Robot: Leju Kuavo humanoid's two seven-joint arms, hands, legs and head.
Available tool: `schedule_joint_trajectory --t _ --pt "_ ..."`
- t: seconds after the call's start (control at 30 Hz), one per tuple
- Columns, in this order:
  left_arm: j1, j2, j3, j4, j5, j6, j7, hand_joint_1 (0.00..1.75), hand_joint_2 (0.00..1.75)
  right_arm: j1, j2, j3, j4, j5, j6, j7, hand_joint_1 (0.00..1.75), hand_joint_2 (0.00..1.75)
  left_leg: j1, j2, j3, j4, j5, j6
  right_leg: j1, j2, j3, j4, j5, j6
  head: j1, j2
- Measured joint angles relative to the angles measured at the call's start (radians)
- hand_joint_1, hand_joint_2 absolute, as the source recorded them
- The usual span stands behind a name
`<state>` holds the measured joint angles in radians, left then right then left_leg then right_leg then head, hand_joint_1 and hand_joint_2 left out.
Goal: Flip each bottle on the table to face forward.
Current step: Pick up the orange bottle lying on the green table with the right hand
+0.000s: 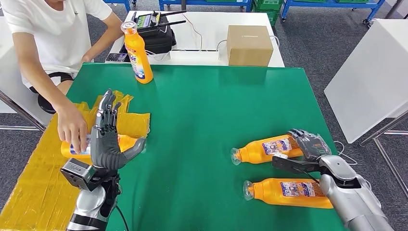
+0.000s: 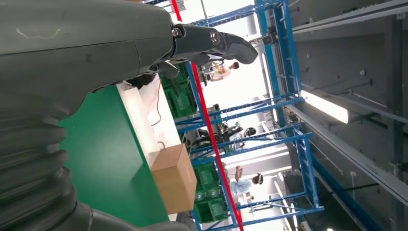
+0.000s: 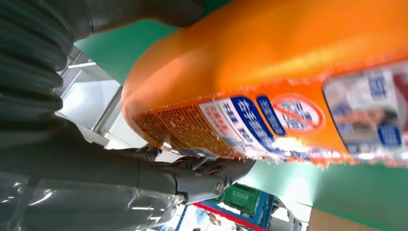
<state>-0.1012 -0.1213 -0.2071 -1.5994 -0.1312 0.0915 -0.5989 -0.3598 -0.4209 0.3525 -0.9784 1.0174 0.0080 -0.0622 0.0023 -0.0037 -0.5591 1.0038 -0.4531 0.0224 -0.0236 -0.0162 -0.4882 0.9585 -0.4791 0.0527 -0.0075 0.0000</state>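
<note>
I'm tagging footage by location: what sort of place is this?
Probably a warehouse-like robot test lab: blue racks hold green crates, strip lights hang overhead, and a person sits at the green table beside a cardboard box.

Left hand (image 1: 107,139) raised upright, fingers straight and apart, thumb out to the side, holding nothing; right hand (image 1: 310,144) low, fingers wrapped around a bottle (image 1: 269,150)

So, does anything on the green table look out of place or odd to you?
Yes. Three orange bottles lie on their sides: two near the right hand, one at its fingers and one nearer the robot, and a third on the yellow sheet under a person's hand. Only the far bottle stands upright. Nothing looks spilled.
</note>
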Motion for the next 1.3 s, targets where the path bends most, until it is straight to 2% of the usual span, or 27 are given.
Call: schedule_joint_trajectory --t 0.27,0.33,0.4,0.47,0.63,0.93,1.1,1.3 --pt "-0.007 -0.001 -0.001 0.008 0.012 -0.008 0.000 0.00 1.75 -0.049 0.012 0.041 0.060 0.026 0.000 -0.020 1.38 1.75 0.000 0.000 0.001 0.000 0.000 0.000 0.000 0.000 0.001 0.000 0.000 0.000 0.000 0.000" --pt "-0.007 -0.001 -0.001 0.008 0.014 -0.008 0.000 0.00 1.75 -0.056 0.015 0.048 0.069 0.030 -0.005 -0.021 1.46 1.75 0.000 0.000 0.001 0.000 0.000 0.000 0.000 0.000 0.001 0.000 0.000 0.000 0.000 0.000" --pt "-0.007 -0.001 -0.001 0.008 0.016 -0.008 0.000 0.00 1.75 -0.061 0.017 0.054 0.078 0.035 -0.015 -0.021 1.64 1.75 0.000 0.000 0.001 0.000 0.000 0.000 0.000 0.001 0.001 0.000 0.000 0.000 0.000 0.000" --pt "-0.007 -0.001 -0.001 0.008 0.016 -0.008 0.000 0.00 1.75 -0.064 0.021 0.057 0.084 0.039 -0.037 -0.016 1.74 1.75 0.000 0.000 0.001 0.000 0.000 0.000 0.000 0.001 0.001 0.000 0.000 0.000 0.000 0.000" --pt "-0.006 -0.001 -0.001 0.008 0.014 -0.009 0.007 0.00 1.75 -0.052 0.049 0.046 0.081 0.036 -0.140 0.016 1.75 1.75 0.000 0.000 0.001 0.000 0.000 0.000 0.000 0.000 0.001 0.000 0.000 0.000 0.000 0.000" --pt "-0.001 -0.002 -0.002 0.008 0.004 -0.009 0.016 0.00 1.75 0.006 0.132 -0.079 -0.017 -0.078 -0.259 0.008 1.75 1.75 0.000 0.000 0.000 0.000 0.000 0.000 0.000 0.000 0.000 0.000 0.000 0.001 0.000 0.000" --pt "0.005 -0.002 -0.007 0.008 0.002 -0.008 0.018 0.00 1.75 0.024 0.176 -0.154 -0.073 -0.142 -0.281 -0.018 1.75 1.75 0.000 -0.001 -0.001 0.000 0.000 0.000 0.000 0.000 0.000 0.000 0.000 0.001 0.000 0.000" --pt "0.005 -0.002 -0.024 0.010 -0.005 -0.010 0.031 0.00 1.75 0.053 0.250 -0.260 -0.150 -0.380 -0.264 -0.101 1.75 1.75 0.000 0.000 0.000 0.000 0.000 0.000 0.000 0.000 0.000 0.000 0.000 0.001 0.000 0.000"
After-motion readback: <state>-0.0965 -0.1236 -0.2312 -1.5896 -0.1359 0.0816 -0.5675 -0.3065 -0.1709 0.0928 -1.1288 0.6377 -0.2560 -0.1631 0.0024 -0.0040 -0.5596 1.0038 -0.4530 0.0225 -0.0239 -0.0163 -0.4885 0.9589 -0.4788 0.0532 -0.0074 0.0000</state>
